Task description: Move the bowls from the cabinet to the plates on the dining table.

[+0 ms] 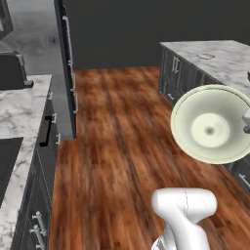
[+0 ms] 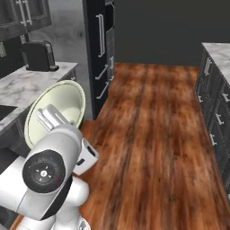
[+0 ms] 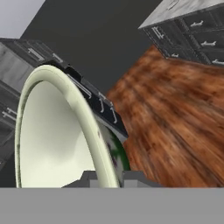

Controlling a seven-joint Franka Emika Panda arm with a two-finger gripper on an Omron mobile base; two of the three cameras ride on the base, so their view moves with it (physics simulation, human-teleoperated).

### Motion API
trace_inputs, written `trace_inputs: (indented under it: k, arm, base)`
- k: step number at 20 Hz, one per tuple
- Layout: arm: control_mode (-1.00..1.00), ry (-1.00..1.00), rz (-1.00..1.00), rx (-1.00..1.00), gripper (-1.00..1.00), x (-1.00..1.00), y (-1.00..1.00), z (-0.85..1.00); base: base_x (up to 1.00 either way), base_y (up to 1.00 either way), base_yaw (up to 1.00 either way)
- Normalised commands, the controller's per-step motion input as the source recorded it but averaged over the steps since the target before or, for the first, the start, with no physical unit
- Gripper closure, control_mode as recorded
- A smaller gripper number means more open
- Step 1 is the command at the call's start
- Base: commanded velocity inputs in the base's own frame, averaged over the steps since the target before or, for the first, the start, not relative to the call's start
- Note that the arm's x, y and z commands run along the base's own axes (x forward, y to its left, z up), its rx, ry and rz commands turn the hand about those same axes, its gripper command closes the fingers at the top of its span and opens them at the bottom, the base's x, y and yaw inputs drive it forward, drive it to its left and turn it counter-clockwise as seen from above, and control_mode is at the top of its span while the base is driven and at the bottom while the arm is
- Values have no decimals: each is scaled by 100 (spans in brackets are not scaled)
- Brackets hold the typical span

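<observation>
A pale cream-green bowl (image 1: 211,125) hangs in the air tipped on its side, its inside facing the left base view. My gripper (image 1: 246,120) is shut on its rim at the right. In the hand view the bowl (image 3: 57,140) stands edge-on, with the rim pinched in my gripper (image 3: 109,177). The bowl (image 2: 56,112) also shows behind my arm. The dining table (image 1: 224,61) lies beyond the bowl at the right, with one small flat plate (image 1: 206,56) on it. The cabinet's (image 2: 24,15) doors show at the upper left of the right base view.
A marble counter (image 1: 22,117) with a dark toaster (image 2: 39,55) runs along the left. A tall dark unit (image 1: 66,68) with bar handles stands past its end. Wood floor (image 1: 122,136) stretches between the counter and the table's dark drawer fronts (image 2: 215,117).
</observation>
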Motion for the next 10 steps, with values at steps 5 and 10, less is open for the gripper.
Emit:
trace_inputs:
  k: [5, 10]
  arm:
    - [100, 0, 0, 0, 100, 0, 0, 0]
    - [100, 0, 0, 0, 100, 0, 0, 0]
  base:
    - [0, -3, 0]
    - [0, -60, 7]
